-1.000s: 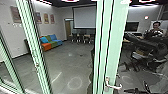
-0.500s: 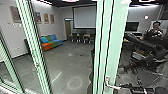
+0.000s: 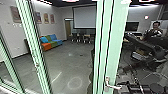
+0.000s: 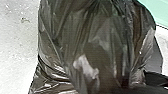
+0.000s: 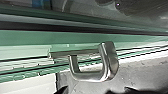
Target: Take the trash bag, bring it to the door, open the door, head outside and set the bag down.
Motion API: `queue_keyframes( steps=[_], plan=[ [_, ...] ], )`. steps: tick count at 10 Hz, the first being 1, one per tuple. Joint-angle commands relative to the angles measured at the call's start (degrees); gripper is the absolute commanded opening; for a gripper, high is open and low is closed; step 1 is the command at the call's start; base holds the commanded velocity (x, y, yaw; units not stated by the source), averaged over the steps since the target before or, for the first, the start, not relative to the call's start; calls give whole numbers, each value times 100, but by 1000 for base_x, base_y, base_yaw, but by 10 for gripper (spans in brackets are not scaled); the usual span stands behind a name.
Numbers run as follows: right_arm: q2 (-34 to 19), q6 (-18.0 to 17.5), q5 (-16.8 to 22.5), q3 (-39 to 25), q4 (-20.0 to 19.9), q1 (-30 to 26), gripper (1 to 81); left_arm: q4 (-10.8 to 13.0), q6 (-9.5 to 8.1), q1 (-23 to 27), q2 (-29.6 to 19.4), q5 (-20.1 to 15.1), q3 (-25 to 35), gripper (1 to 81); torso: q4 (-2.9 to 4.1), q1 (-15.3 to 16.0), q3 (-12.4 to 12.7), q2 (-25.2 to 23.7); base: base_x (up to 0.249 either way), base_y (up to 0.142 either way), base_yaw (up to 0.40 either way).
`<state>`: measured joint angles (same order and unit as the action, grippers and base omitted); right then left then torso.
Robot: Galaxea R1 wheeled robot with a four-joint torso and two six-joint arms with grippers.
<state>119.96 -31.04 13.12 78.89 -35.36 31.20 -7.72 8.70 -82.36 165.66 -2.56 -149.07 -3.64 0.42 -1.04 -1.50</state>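
Note:
My right gripper [image 3: 124,87] stands open beside the lever handle [image 3: 113,87] of the pale green door frame [image 3: 107,47] in the head view. Seen from the right wrist, the metal handle [image 5: 93,77] is large and close, with dark tips of the gripper [image 5: 95,90] on either side of the picture's lower part. A black trash bag [image 4: 100,50] hangs close to the left wrist camera, its plastic creased and shiny. My left gripper is shut on it; the bag's folds hide the grip itself.
Another green frame post [image 3: 35,50] stands at the left. Beyond the glass are a colourful sofa [image 3: 50,42], chairs [image 3: 80,37] and a projection screen [image 3: 84,17]. A person [image 3: 155,30] is at the right, behind my dark arm.
My right gripper has come up from the bottom right of the head view to the door handle, and its forearm has shifted. The door and handle look unmoved.

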Motion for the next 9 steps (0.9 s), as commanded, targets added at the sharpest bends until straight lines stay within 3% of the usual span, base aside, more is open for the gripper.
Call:
queue_keyframes(
  steps=[1, 9],
  plan=[
    [250, -209, 367, 388, -49, -768, 811, -55, -27, 357, -85, -298, -26, 10, 0, 0, 0, 0, 0, 0, 0],
    [1173, -711, 692, 1620, -23, -786, 811, -134, -18, 365, -94, -306, -105, 10, 0, 2, -2, 2, 0, 0, 0]
  ],
)
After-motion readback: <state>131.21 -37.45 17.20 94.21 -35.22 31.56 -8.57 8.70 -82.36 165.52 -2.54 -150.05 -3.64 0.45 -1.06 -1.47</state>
